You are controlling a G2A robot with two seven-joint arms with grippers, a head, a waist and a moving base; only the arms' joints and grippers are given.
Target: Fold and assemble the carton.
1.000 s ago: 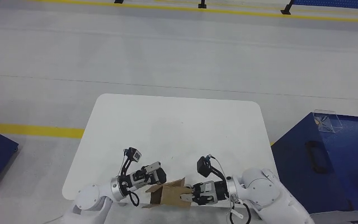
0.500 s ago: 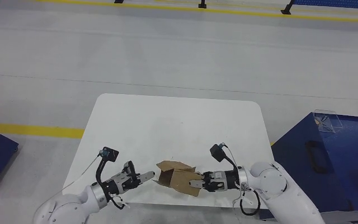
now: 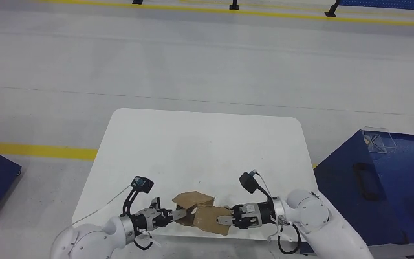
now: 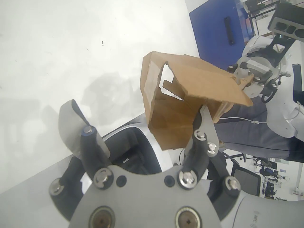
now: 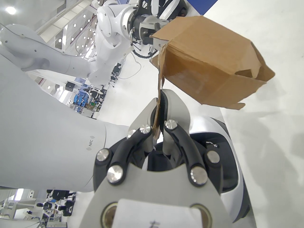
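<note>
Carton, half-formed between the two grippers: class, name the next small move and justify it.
Probably the left gripper should close on the carton: its fingers stand open with one touching the cardboard, while the right gripper is shut on a flap. A second hold would steady the folding.

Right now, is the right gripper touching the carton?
Touching. The right wrist view shows the right gripper clamped shut on a thin flap of the carton, with the cardboard edge pinched and no gap left.
</note>
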